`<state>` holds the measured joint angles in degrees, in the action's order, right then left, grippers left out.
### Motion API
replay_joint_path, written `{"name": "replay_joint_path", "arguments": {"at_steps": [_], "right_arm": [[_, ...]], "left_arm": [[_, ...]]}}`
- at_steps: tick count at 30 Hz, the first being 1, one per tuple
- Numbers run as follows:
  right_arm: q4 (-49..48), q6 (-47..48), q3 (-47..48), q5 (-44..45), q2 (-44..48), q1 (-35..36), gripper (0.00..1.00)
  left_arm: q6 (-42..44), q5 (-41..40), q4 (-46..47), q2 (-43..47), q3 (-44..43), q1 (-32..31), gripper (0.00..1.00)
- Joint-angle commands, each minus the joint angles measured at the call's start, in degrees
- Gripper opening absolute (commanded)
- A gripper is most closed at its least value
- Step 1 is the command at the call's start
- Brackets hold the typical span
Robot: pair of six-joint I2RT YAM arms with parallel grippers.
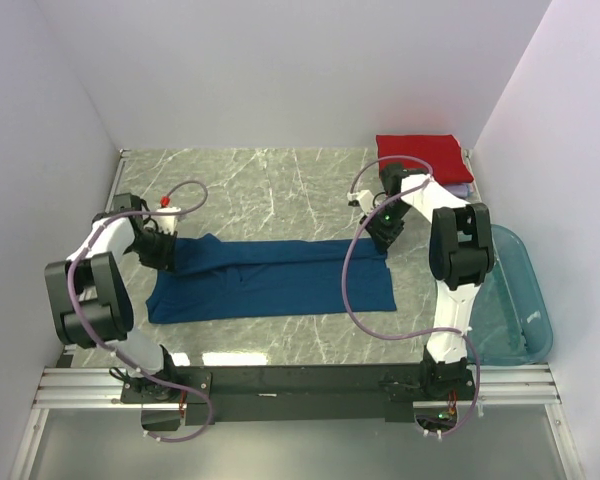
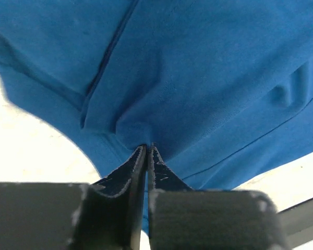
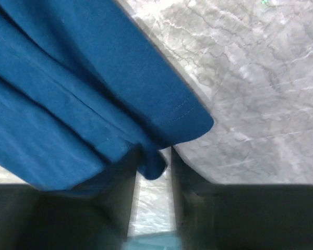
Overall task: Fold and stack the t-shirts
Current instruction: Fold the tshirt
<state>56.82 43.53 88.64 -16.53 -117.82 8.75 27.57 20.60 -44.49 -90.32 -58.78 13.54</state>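
A dark blue t-shirt [image 1: 280,285] lies stretched out long across the middle of the marble table. My left gripper [image 1: 165,255] sits at its left end and is shut on a pinch of the blue cloth [image 2: 198,78], its fingertips [image 2: 147,147] pressed together. My right gripper [image 1: 385,238] is at the shirt's far right corner. In the right wrist view its jaws [image 3: 154,153] stand apart, with a small fold of the blue cloth [image 3: 68,94] between the tips. A folded red t-shirt [image 1: 420,155] lies at the back right, with a pale lavender edge [image 1: 462,188] showing beneath it.
A translucent teal tub [image 1: 515,300] stands on the right by the right arm's base. White walls close in the table on the left, back and right. A black rail [image 1: 300,380] runs along the near edge.
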Motion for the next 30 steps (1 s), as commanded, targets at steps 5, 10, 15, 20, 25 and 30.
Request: {"name": "replay_joint_path", "arguments": {"at_steps": [5,10,15,20,25,30], "right_arm": [[6.7,2.4,7.4,-3.2,4.2,-0.2,0.78],[11.3,0.7,15.0,-6.9,2.3,0.0,0.70],[12.9,-2.9,19.1,-7.3,-3.9,0.6,0.48],[13.9,-3.5,19.0,-6.4,-6.0,1.1,0.43],[12.5,-1.3,12.9,-4.1,-4.0,1.8,0.45],[11.5,-1.0,10.4,-2.0,-3.1,2.0,0.48]], "left_arm": [[6.3,5.3,-4.6,1.2,-5.2,1.4,0.40],[4.5,10.2,-8.1,-1.3,-12.1,1.2,0.49],[0.5,13.5,-7.0,-8.8,-20.0,-0.8,0.52],[-2.3,13.5,-5.4,-14.3,-25.3,-3.5,0.55],[-3.6,12.0,-3.9,-17.1,-26.6,-7.6,0.56],[-4.0,11.1,-2.7,-19.4,-26.3,-10.1,0.58]]}}
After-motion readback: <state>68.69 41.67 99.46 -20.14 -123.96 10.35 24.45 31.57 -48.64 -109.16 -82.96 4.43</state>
